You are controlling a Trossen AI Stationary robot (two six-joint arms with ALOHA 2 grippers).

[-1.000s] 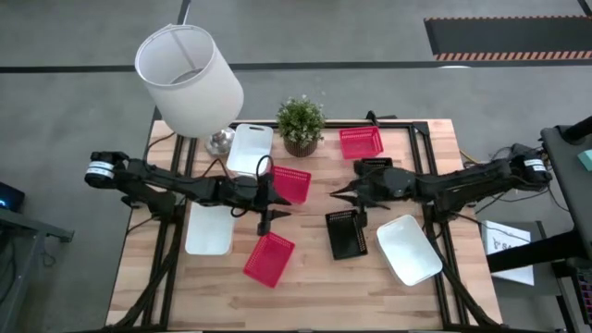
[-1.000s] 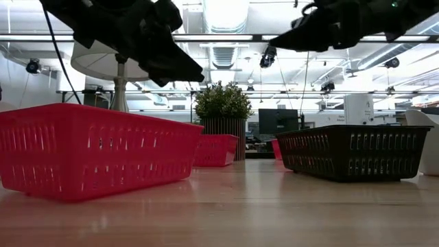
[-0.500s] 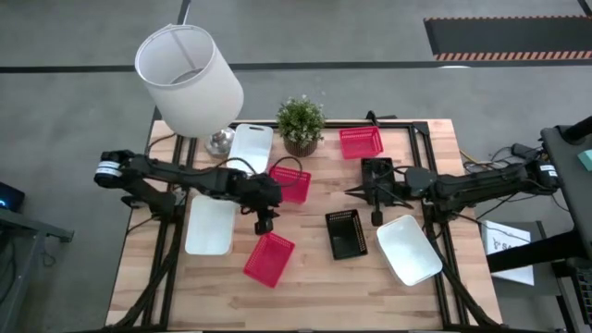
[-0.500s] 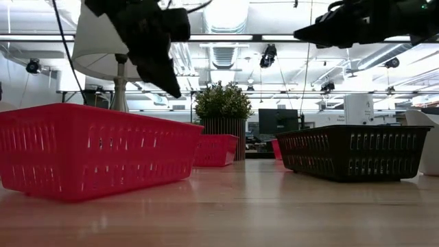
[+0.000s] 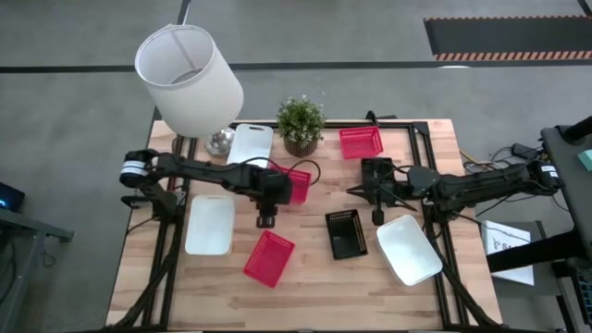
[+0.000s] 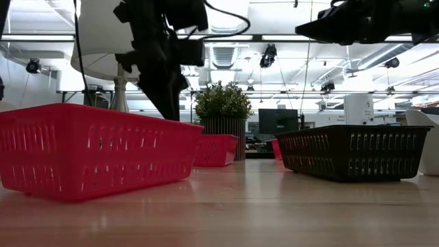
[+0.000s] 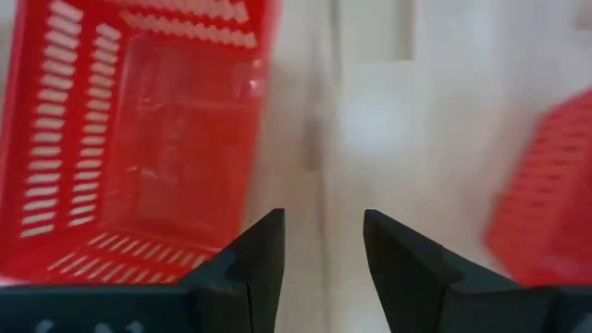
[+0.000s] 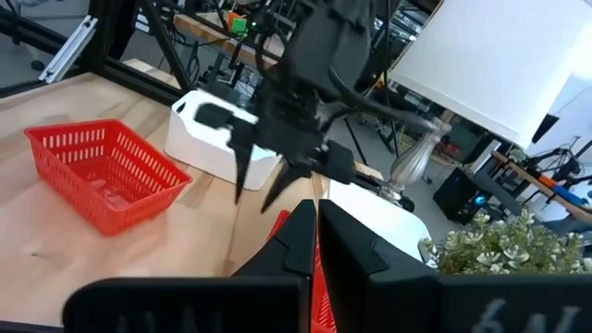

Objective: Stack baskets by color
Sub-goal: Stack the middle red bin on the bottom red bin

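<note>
Three red baskets (image 5: 269, 258) (perhaps slotted) dot wooden table (image 5: 314, 287).

Robotics lab or open-plan workshop. A wooden table (image 5: 305, 287) is sitting on a dark metal frame (image 5: 166, 259) over a bare grey concrete floor (image 5: 74, 102). A hazard-striped black mat (image 5: 504, 37) is lying on that floor well beyond the table. Behind the table, strip lights and exposed ducting (image 6: 226, 51) are running along an industrial ceiling, with cables hanging down. A dark monitor (image 6: 278, 121) and benches crowded with equipment are standing in the room beyond the table.
</note>
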